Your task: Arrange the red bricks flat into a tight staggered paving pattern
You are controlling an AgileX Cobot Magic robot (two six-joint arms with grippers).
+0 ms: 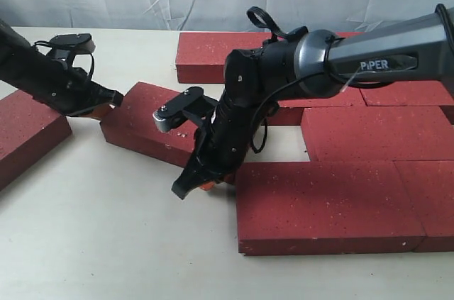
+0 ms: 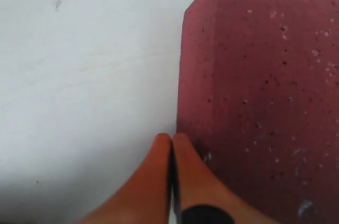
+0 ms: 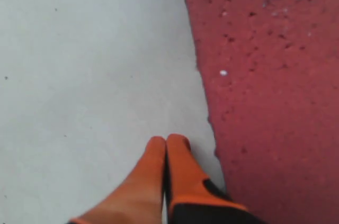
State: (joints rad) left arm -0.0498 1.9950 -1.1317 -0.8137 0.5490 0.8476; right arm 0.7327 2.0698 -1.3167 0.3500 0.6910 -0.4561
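Nearest us: front brick (image 1: 326, 208), a dark red, pale-specked, rough rectangular paving block. It lies flat toward the table's (image 1: 106, 243) front right, with the end brick (image 1: 433, 201) butted against its right end. The middle-row brick (image 1: 376, 133) touches it behind, with its left end set in from the front brick's, so we read the stagger as begun. The back brick (image 1: 213, 55) lies flat near the far edge; the right arm hides the ground between it and the rows.

The skew brick (image 1: 145, 126) sits mid-table, flat but turned askew, its right end touching or almost touching the front brick's left end. The left-edge brick (image 1: 25, 137) lies well apart at the table's left edge.

Left gripper (image 1: 113, 99): orange fingertips (image 2: 159, 155) are pressed together with nothing between them. They are low at the table, touching or just beside the skew brick's side wall.

Right gripper (image 1: 186, 185): fingertips (image 3: 153, 155) are likewise together and empty, down at the table between the skew brick's near side and the front brick's left end. Its wrist view shows a brick edge just beside the tips; we cannot tell which brick.

Judgement: we take the closed jaws for blunt pushers, since these blocks look too broad and heavy to pinch. With one tip on each side, the pair can turn the skew brick square and slide it toward the rows. The rough faces may drag and make it pivot rather than slide, leaving a wedge-shaped gap.
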